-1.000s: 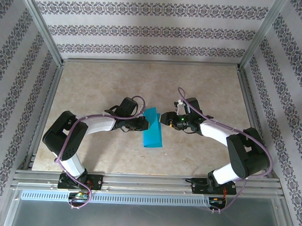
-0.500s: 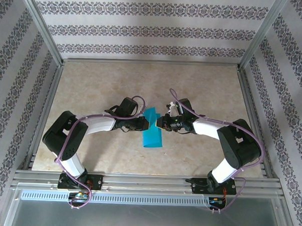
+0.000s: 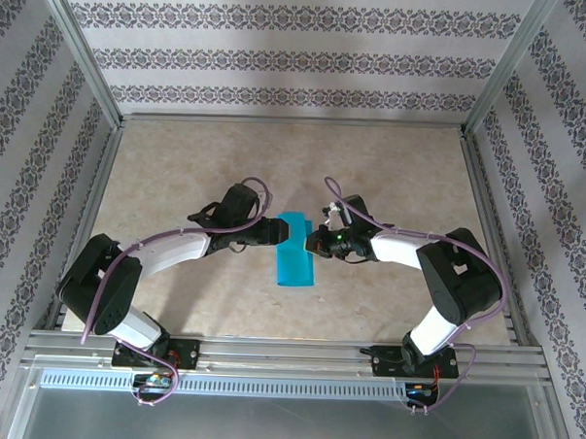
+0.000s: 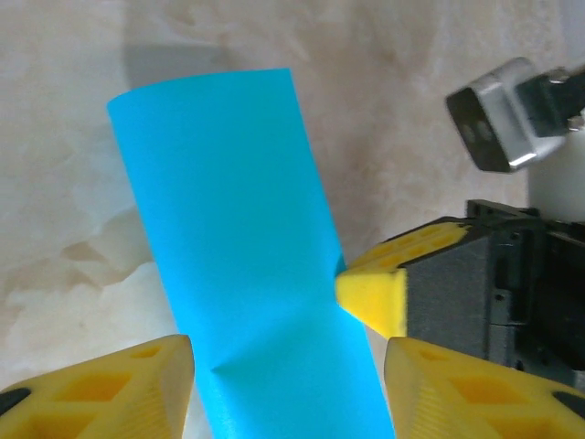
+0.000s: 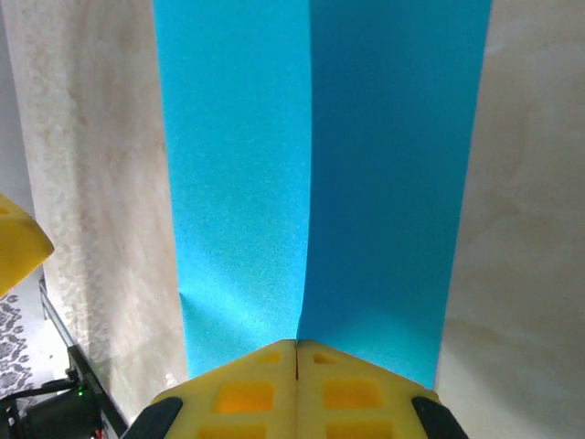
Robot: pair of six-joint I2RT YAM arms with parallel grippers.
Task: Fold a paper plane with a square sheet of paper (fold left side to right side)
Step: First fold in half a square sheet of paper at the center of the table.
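Observation:
The square sheet of paper (image 3: 294, 251) is teal-blue and folded into a narrow strip on the table's middle. In the right wrist view the paper (image 5: 320, 155) shows a lighter and a darker half, and the line between them runs straight into my right gripper (image 5: 297, 366), which is shut on its near edge. From above, the right gripper (image 3: 312, 242) sits at the strip's right side near its far end. My left gripper (image 4: 288, 389) is open, one finger either side of the paper (image 4: 228, 201), not touching it. The right gripper's yellow tip (image 4: 373, 291) meets the strip's edge.
The beige tabletop (image 3: 392, 175) is fenced by a metal frame (image 3: 292, 122) and patterned walls. Both arms reach inward and meet at the centre. The left gripper's fingertip (image 5: 18, 242) shows at the left edge of the right wrist view.
The left gripper opened and let go of the paper, and its arm stretched out higher. The right gripper moved left onto the paper's edge and shut. The strip's raised top now lies flatter.

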